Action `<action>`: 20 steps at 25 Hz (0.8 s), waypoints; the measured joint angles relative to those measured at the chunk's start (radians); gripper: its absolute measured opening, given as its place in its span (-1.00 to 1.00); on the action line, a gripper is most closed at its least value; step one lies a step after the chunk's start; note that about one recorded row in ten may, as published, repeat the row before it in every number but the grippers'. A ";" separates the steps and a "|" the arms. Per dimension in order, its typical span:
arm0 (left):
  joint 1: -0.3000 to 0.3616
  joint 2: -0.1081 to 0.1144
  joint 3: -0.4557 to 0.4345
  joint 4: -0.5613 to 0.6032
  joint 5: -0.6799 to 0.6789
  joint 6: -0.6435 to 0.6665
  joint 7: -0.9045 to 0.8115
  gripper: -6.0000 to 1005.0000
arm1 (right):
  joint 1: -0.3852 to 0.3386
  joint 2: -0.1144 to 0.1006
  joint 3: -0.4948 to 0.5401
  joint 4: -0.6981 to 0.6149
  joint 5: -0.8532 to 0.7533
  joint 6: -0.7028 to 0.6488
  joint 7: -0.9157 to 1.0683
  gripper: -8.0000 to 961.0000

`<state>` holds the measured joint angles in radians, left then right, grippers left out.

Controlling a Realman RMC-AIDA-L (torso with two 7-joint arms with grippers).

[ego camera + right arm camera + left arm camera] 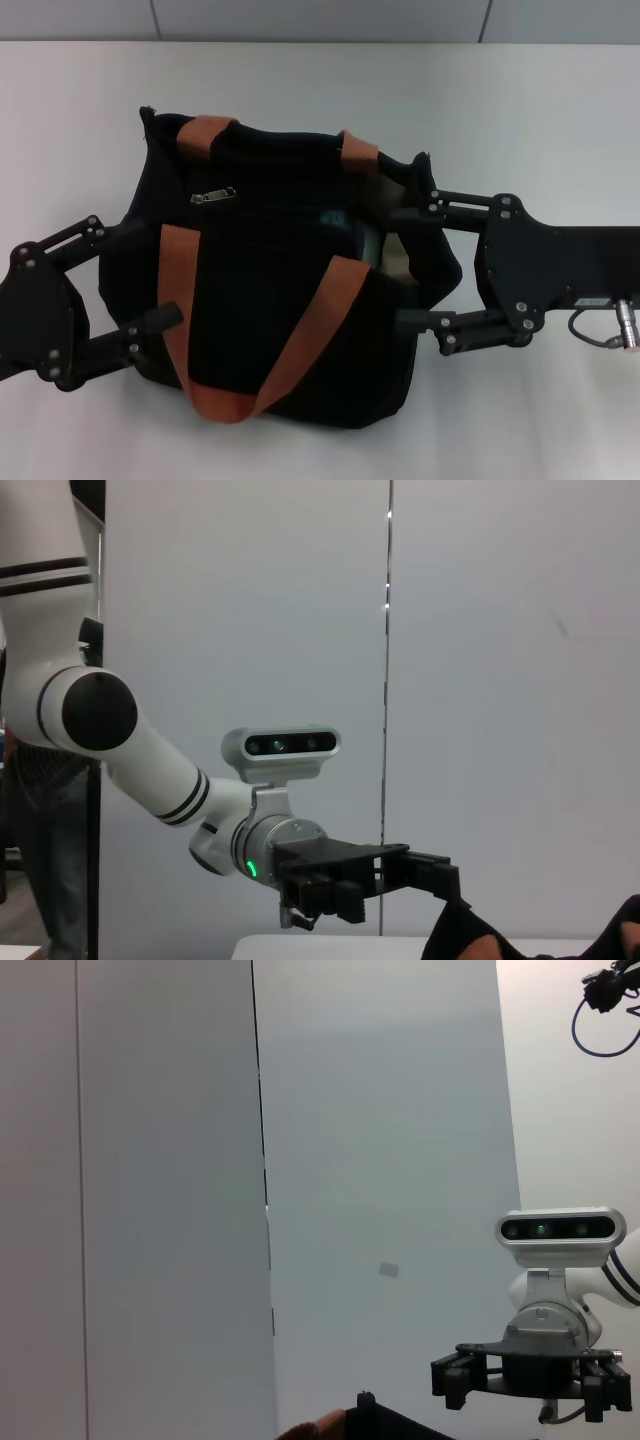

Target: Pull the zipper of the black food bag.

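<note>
Bag point(270, 300) partly unzipped, contents unclear; left gripper point(140, 285) and right gripper point(410, 265) both spread wide, flanking it

The black food bag point(270, 300) sits mid-table point(520, 110). The zipper point(214, 195) lies on its top, toward ten o'clock from the bag's middle. The left hand point(130, 285) spans the bag's nine o'clock side, fingers spread before and behind it; the right hand point(412, 268) likewise spans its three o'clock side.
</note>
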<state>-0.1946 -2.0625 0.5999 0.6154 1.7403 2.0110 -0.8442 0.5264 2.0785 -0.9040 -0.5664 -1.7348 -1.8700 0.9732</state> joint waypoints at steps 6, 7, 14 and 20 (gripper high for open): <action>0.005 -0.004 -0.015 -0.004 -0.002 0.000 0.028 0.50 | -0.007 0.001 0.012 0.007 0.011 0.002 0.003 0.73; 0.005 -0.004 -0.018 -0.005 -0.004 0.000 0.032 0.50 | -0.008 0.001 0.016 0.010 0.014 0.002 0.003 0.72; 0.008 -0.004 -0.056 -0.006 -0.012 -0.004 0.073 0.50 | -0.006 0.004 0.030 0.029 0.020 0.012 0.004 0.72; 0.054 -0.004 -0.243 -0.033 -0.009 -0.054 0.239 0.50 | -0.001 0.004 0.036 0.048 0.036 0.021 0.004 0.71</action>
<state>-0.1407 -2.0663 0.3573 0.5822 1.7312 1.9570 -0.6055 0.5251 2.0830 -0.8682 -0.5186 -1.6992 -1.8487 0.9770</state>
